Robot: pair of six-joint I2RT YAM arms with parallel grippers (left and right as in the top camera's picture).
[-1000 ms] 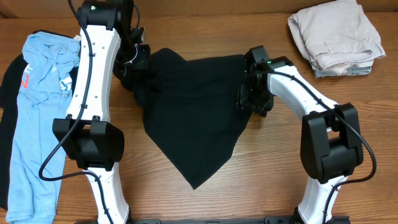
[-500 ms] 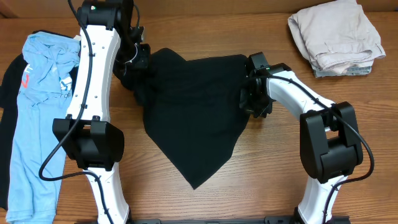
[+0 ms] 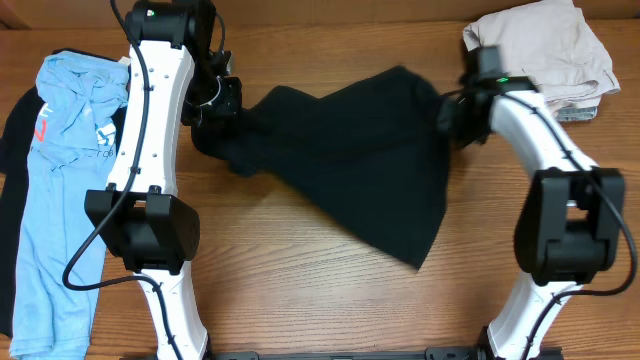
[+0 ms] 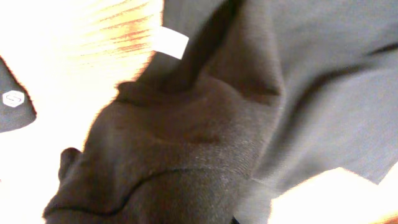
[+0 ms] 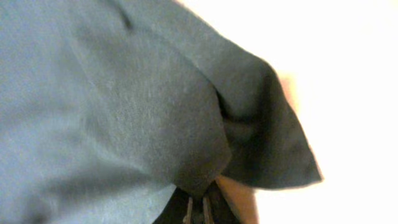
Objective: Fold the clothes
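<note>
Overhead view: the wooden surface (image 3: 300, 290) carries several garments around the two arms. At the far left a light blue printed tee (image 3: 55, 190) lies stretched lengthwise, overlapping a black tee (image 3: 10, 140) of which only a strip shows at the edge. In the far right corner sits a folded pile of beige garments (image 3: 545, 50), just behind the right arm's wrist and partly covered by it. The left arm's white links run up the left side, crossing the edge of the blue tee.

The black T-shirt (image 3: 370, 165) sits mid-surface, spread between the two arms. Its left end is bunched into a thick knot at the left pincer (image 3: 222, 100), which is clenched on that cloth. Its upper right corner is pinched by the right pincer (image 3: 452, 118), which grasps it close to the beige pile. From that top edge the cloth falls into a long triangle, its point nearest the robot's base.

The left wrist view shows gathered folds and a small white label (image 4: 170, 42). The right wrist view shows a folded corner drawn down into the fingertips.
</note>
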